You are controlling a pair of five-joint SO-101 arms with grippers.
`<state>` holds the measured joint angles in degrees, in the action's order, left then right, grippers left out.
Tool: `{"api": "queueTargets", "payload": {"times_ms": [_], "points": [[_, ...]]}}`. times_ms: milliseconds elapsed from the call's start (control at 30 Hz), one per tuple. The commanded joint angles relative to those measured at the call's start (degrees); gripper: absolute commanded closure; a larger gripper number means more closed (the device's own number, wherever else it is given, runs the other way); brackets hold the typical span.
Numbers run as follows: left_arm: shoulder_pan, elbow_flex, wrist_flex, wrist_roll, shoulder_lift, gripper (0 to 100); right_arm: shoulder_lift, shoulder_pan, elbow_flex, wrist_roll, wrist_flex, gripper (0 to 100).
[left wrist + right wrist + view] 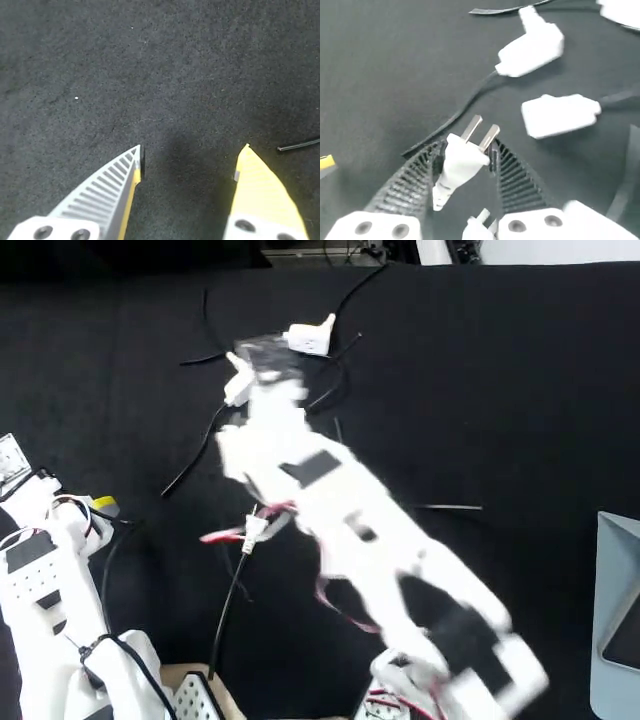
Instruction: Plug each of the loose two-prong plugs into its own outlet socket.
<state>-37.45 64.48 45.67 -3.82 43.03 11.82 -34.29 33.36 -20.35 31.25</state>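
My right gripper [466, 149] is shut on a white two-prong plug [461, 162], whose flat prongs [481, 132] stick out past the fingertips. Beyond the prongs two white outlet sockets lie on the black cloth, one nearer [560, 115] and one farther [532, 42], each on a black cable. From above, the right arm stretches to the back middle of the table, its gripper [262, 358] between a white socket [238, 388] and another [310, 337]. My left gripper [192, 155] is open over bare cloth at the front left, [95, 508] in the high view.
A small white plug [254, 530] on a black cable lies under the right arm's middle. Thin black cables [195, 455] run across the cloth, and one cable end [300, 145] lies near the left gripper. A grey bin [615, 610] stands at the right edge.
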Motion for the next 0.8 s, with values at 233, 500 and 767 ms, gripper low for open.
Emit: {"api": "queueTargets", "payload": {"times_ms": [233, 500, 767], "points": [[1.2, -0.4, -1.2, -0.2, 1.3, 70, 46.6, 14.2, 33.1, -3.7, -0.4, 98.6], [1.2, -0.4, -1.2, -0.1, 1.3, 70, 63.8, 21.5, 44.9, 0.8, 4.9, 85.8], [1.2, -0.4, -1.2, 0.0, 1.3, 70, 64.2, 27.0, 37.5, 16.5, 20.0, 84.1]]}}
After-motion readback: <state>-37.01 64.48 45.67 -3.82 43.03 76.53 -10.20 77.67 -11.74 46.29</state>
